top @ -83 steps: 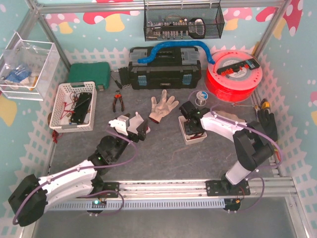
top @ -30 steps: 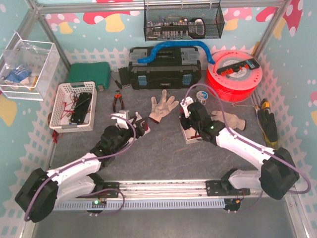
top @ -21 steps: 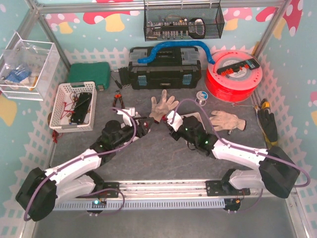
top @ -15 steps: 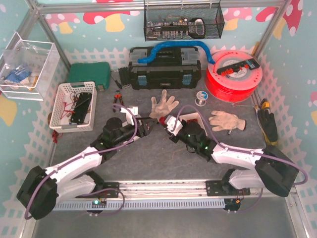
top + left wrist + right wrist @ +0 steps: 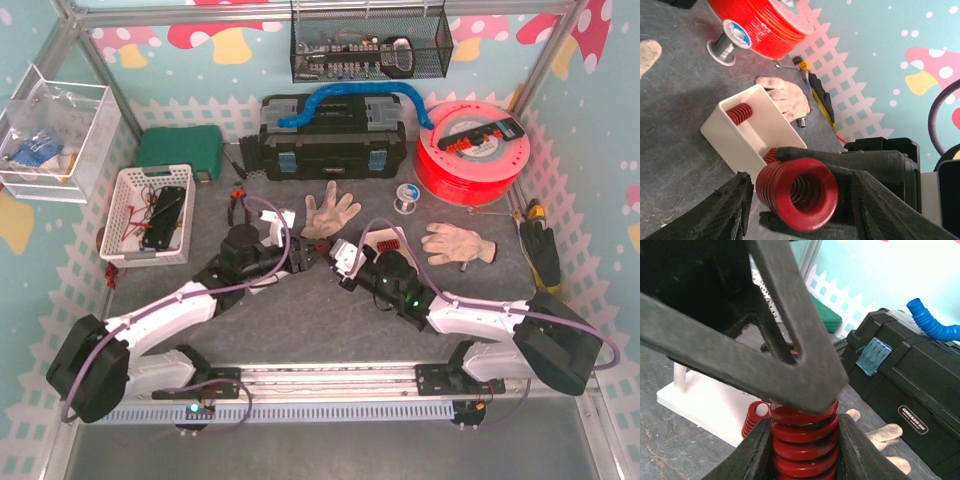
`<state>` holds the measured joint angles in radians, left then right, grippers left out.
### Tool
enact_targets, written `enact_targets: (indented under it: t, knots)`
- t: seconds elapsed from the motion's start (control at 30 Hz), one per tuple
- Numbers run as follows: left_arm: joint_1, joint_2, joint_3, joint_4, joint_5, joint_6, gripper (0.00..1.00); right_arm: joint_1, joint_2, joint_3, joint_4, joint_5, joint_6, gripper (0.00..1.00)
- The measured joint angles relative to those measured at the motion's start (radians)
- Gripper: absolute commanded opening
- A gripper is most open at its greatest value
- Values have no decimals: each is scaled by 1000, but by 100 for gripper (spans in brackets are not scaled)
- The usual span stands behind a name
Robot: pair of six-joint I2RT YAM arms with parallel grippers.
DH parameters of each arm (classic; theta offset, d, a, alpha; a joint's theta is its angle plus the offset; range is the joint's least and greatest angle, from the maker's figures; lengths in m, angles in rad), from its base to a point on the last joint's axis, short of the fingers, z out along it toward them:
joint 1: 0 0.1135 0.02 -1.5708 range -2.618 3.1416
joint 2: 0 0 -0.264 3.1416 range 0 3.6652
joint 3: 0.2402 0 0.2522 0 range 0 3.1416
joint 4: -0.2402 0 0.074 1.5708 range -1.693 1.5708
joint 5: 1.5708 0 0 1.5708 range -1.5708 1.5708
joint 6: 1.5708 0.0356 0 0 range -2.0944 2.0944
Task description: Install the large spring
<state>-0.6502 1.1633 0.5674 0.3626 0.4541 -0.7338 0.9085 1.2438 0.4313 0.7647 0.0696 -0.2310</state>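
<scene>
The large spring [image 5: 797, 192], a thick red coil, hangs above the table between my two arms. My right gripper [image 5: 805, 426] is shut on its sides, and its black fingers [image 5: 840, 160] lie above and below the coil in the left wrist view. My left gripper [image 5: 801, 179] straddles the same spring, open, with narrow gaps on both sides. One left finger [image 5: 790, 340] crosses over the spring's end. From the top, the two grippers meet at mid-table around the spring [image 5: 312, 257].
A white box [image 5: 372, 236] holding a smaller red spring [image 5: 739, 114] stands behind the right arm. A white base [image 5: 695, 402] carries another small red spring [image 5: 752, 421]. Two work gloves [image 5: 328, 211], a solder spool [image 5: 405, 200], a red filament reel [image 5: 470, 150] and a black toolbox [image 5: 330, 140] lie behind.
My right arm has carried the spring from the white box leftward to mid-table. My left arm has reached toward it, and its jaws have narrowed around the coil.
</scene>
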Motion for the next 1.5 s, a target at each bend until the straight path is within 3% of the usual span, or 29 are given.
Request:
enact_targets:
  t: [0.1, 0.27, 0.47, 0.57, 0.73, 0.93, 1.1, 1.27, 1.5]
  knots:
    - [0, 24, 14, -5, 20, -4, 55, 5, 0, 0, 0, -5, 0, 10]
    - [0, 64, 45, -21, 38, -3, 44, 10, 11, 3, -1, -6, -1, 10]
    - [6, 105, 62, -40, 34, 8, 12, 10, 24, 5, -22, 17, -1, 10]
    - [8, 111, 62, -49, 29, 16, 0, 10, 27, 9, -42, 22, -1, 19]
    - [11, 108, 76, -72, 16, 27, 0, 13, 27, 49, -108, 31, 9, 44]
    - [16, 93, 104, -127, -14, 61, 0, 16, 6, 116, -233, 28, 74, 67]
    - [36, 83, 144, -216, -122, 118, 0, 16, -109, 124, -322, 97, 139, 98]
    - [64, 83, 215, -300, -263, 192, 0, 17, -233, 76, -306, 226, 190, 99]
    - [132, 103, 274, -391, -462, 276, 0, 15, -272, -50, -285, 473, 252, 99]
